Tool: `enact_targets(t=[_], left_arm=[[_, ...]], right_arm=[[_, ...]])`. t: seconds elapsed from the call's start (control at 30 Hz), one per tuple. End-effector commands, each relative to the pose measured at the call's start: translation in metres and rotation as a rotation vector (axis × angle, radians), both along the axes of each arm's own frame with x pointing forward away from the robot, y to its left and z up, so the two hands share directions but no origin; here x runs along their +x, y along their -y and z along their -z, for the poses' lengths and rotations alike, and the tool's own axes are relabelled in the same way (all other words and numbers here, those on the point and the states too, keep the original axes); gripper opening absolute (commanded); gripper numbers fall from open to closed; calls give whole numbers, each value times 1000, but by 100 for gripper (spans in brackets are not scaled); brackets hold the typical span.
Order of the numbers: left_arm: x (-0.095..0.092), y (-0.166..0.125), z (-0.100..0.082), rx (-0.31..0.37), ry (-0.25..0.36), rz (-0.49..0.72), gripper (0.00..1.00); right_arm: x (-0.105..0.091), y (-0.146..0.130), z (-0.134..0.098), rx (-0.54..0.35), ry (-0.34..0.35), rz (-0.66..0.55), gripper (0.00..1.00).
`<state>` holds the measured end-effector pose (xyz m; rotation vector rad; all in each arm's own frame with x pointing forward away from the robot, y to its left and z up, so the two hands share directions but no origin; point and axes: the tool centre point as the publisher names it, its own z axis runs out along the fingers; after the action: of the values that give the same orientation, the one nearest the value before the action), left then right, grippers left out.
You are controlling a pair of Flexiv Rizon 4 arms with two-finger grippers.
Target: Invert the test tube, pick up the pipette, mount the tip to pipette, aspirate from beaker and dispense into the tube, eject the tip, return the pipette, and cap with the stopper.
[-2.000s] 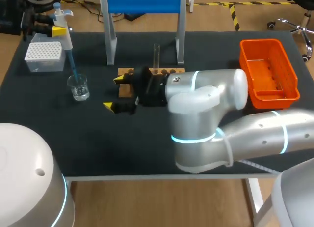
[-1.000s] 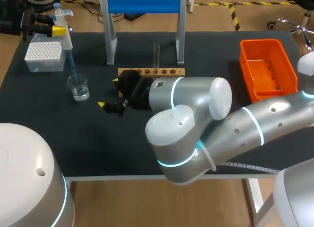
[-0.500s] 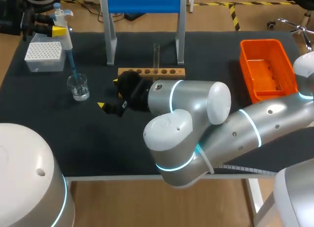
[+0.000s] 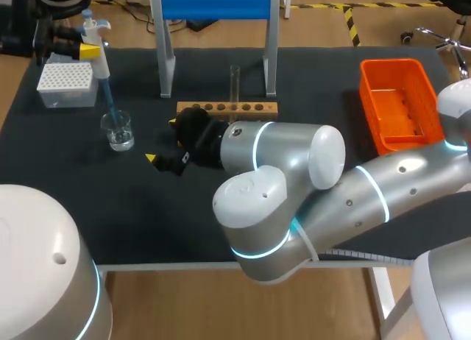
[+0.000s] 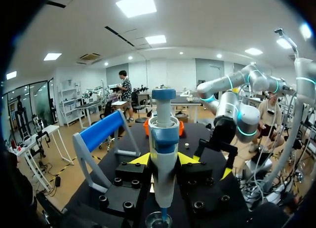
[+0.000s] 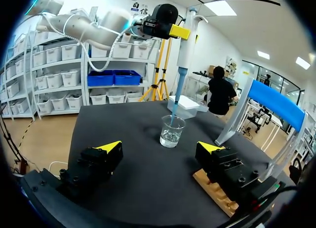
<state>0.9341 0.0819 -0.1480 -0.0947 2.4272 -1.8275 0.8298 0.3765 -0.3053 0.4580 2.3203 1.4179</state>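
One pipette [image 5: 163,136] tight in left claw [image 5: 164,160] over beaker [image 4: 118,131]; right claw [image 6: 162,147] wide open

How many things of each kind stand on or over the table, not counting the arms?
Glass vessels: 2 (beaker, test tube)
Racks and stands: 2 (wooden rack, blue stand)
Boxes: 2 (tip box, orange basket)
Pipette: 1
Total: 7

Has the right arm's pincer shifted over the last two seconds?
Yes: the right pincer slid slightly left, away from the wooden tube rack, toward the glass beaker.

pipette [image 4: 101,60] in beaker [image 4: 118,131], beside tip box [image 4: 67,85]
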Motion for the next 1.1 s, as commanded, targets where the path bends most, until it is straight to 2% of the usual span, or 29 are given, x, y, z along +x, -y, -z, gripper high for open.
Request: enact_targets(t=[0.03, 0.37, 0.57, 1.1], left_arm=[[1, -2, 9, -6, 4, 6, 0], [9, -3, 27, -5, 11, 8, 0], [14, -6, 32, 22, -5, 4, 0], [12, -11, 41, -7, 34, 4, 0]], right_arm=[[-1, -3, 1, -1, 2, 6, 100], [-1, -3, 1, -1, 2, 6, 100], [-1, -3, 1, -1, 2, 6, 100], [-1, -3, 1, -1, 2, 6, 100]])
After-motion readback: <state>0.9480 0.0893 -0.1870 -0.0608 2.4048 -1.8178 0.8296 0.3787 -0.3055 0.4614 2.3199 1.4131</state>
